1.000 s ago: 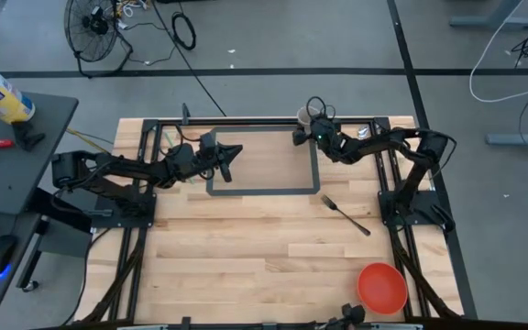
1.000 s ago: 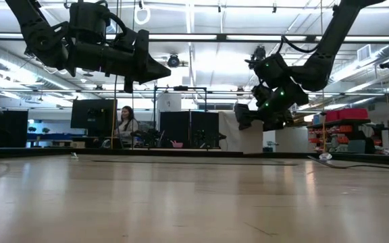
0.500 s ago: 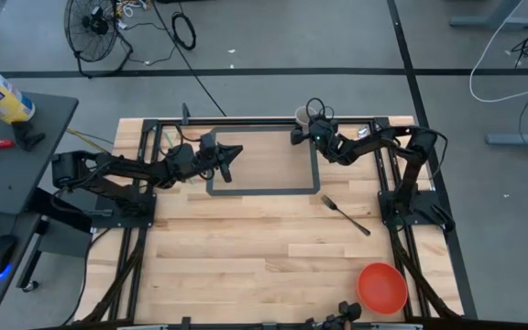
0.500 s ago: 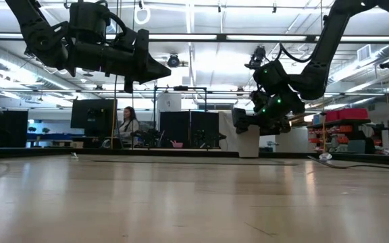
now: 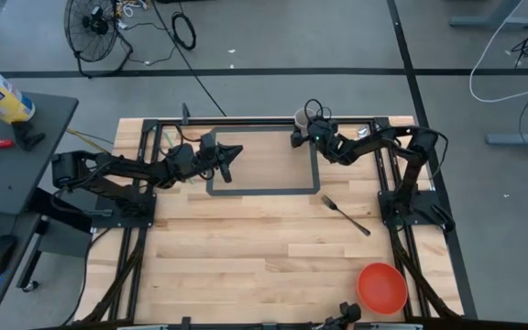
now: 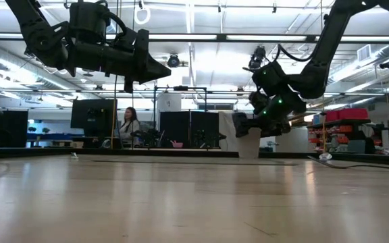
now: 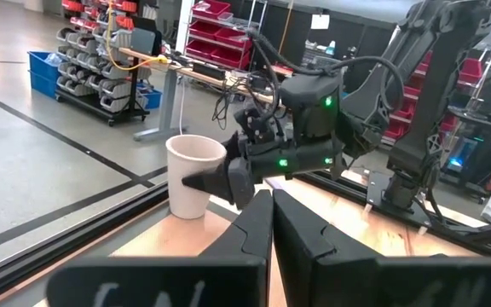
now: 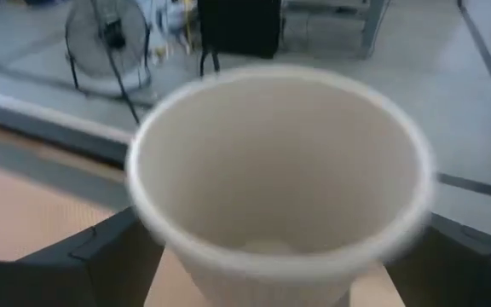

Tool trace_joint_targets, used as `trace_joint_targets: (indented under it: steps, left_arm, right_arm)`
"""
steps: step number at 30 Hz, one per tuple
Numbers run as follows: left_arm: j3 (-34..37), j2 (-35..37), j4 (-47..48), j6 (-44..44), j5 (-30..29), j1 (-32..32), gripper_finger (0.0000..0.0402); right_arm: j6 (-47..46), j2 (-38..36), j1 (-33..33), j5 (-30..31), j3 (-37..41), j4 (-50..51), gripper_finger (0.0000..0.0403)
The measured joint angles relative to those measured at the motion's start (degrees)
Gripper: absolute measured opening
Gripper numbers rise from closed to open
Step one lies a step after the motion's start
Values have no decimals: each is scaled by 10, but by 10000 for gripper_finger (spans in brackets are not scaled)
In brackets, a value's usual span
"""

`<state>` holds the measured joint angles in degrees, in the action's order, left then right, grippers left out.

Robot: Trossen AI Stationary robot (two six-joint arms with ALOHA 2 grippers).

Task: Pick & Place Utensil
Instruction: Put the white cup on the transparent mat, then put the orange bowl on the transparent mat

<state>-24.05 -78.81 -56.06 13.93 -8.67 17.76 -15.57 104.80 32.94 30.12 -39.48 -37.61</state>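
Observation:
The utensil, a dark fork (image 5: 345, 214), lies flat on the wooden table, right of the middle. A white paper cup (image 8: 275, 179) stands upright at the table's far edge (image 5: 302, 116). My right gripper (image 8: 271, 243) is open at the cup, one finger (image 8: 113, 247) on each side of its wall below the rim. In the left wrist view one finger shows dark in front of the cup (image 7: 190, 175). My left gripper (image 5: 232, 158) hangs shut above the table's far left part, holding nothing (image 7: 267, 217). My right gripper comes at the cup from the table's right side, slanting slightly down. Its open fingers stand on either side of the cup's wall (image 8: 181, 256), below the rim. I cannot tell whether they touch it. The cup stands upright on the table.
A red bowl (image 5: 381, 286) sits near the table's front right corner. A dark taped rectangle (image 5: 264, 191) marks the far middle of the table. Black frame rails (image 5: 149, 147) run along the far and side edges. Bare wood lies at the front left.
My right gripper has sunk a little. Its fingers now stand around the cup. The cup has been lowered to the table; the fork and the bowl have stayed where they were.

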Motion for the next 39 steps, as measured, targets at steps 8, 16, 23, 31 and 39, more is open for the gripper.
trace_joint_targets:
  steps: [8,16,23,31,39]
  left_arm:
    - [0,0,2,0,0,0,14]
    - [0,0,2,3,0,0,14]
    - [0,0,2,4,0,0,14]
    - [0,0,2,4,0,0,14]
    - [0,0,2,4,0,0,14]
  right_arm:
    - [-5,-28,-1,-33,0,57,399]
    - [0,-55,-1,-43,0,153,396]
    - [11,-76,-1,-91,0,191,395]
    - [10,-122,-1,-117,0,286,393]
    - [8,-193,-19,-132,0,397,382]
